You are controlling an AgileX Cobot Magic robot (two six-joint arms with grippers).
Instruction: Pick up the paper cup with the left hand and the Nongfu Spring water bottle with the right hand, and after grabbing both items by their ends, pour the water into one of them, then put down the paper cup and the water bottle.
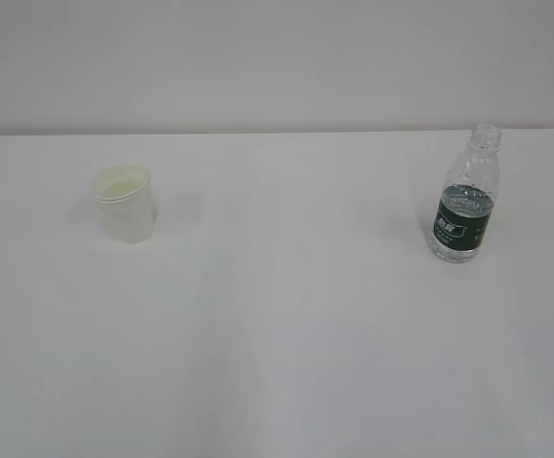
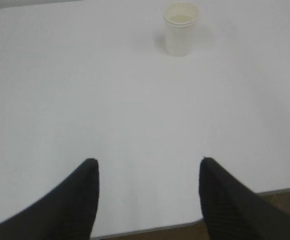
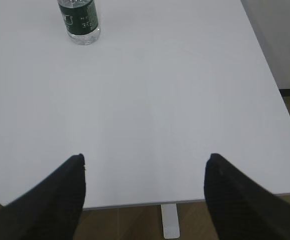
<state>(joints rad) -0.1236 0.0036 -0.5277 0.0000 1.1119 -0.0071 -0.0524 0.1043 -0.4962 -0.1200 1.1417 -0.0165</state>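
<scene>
The white paper cup [image 1: 125, 202] stands upright on the left of the white table [image 1: 286, 315]; the left wrist view shows the paper cup [image 2: 180, 29] far ahead. The clear Nongfu Spring water bottle [image 1: 464, 200], uncapped with a dark green label, stands upright on the right; in the right wrist view only the lower part of the bottle [image 3: 80, 21] shows, at the top left. Water fills the bottle's lower part. My left gripper [image 2: 147, 167] is open and empty over the near table edge. So is my right gripper [image 3: 145, 162]. Neither arm appears in the exterior view.
The table's near edge [image 2: 149, 229] runs just under both grippers, with brown floor [image 3: 130, 222] and a white table leg [image 3: 170, 221] below. The table's right edge [image 3: 272, 85] slants down the right wrist view. A pale wall [image 1: 277, 57] stands behind the table.
</scene>
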